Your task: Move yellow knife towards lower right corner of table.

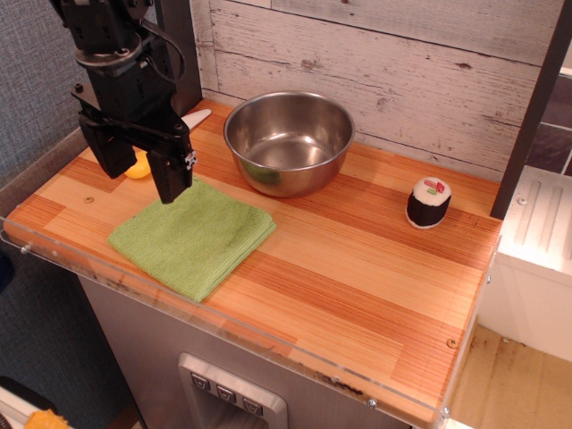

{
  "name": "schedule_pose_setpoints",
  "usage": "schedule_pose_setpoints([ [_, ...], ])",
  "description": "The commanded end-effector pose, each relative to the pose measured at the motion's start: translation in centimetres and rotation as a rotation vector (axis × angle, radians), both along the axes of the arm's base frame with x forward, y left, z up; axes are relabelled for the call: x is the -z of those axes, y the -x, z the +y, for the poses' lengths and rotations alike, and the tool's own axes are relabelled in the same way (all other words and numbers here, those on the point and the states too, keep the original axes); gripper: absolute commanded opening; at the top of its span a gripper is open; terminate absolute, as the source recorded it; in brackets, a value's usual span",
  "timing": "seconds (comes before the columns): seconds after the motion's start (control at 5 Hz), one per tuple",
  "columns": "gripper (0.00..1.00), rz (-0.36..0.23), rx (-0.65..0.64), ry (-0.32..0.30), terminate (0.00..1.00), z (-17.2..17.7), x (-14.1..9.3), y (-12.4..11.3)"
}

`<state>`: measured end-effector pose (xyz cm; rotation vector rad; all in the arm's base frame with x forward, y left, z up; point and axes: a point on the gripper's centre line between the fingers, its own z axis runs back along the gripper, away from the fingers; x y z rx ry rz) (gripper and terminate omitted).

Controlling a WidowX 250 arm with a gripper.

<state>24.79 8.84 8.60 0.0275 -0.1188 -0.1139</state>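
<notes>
You had no readable writing anywhere, only a red-and-green patch on top of the sushi roll (429, 203) at the right. Your gripper (140, 172) stood wide open at the far left of the table (357, 295), its fingers (172, 170) holding nothing. The knife (141, 164) lay below and behind them, white blade pointing toward the bowl (289, 140), just beyond the green cloth (193, 236).

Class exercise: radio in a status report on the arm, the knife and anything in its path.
Gripper open, jaws raised clear of knife, no grip. Knife far left, mostly hidden. Green cloth lies on the way toward lower right corner.
</notes>
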Motion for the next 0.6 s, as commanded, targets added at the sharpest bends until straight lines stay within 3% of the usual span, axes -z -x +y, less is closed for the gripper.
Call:
schedule_pose_setpoints([
  [0.0,1.00,0.000,0.000,0.000,0.00,0.0,0.0,0.0],
  [0.4,1.00,-0.034,-0.071,0.012,0.00,4.3,0.1,-3.9],
])
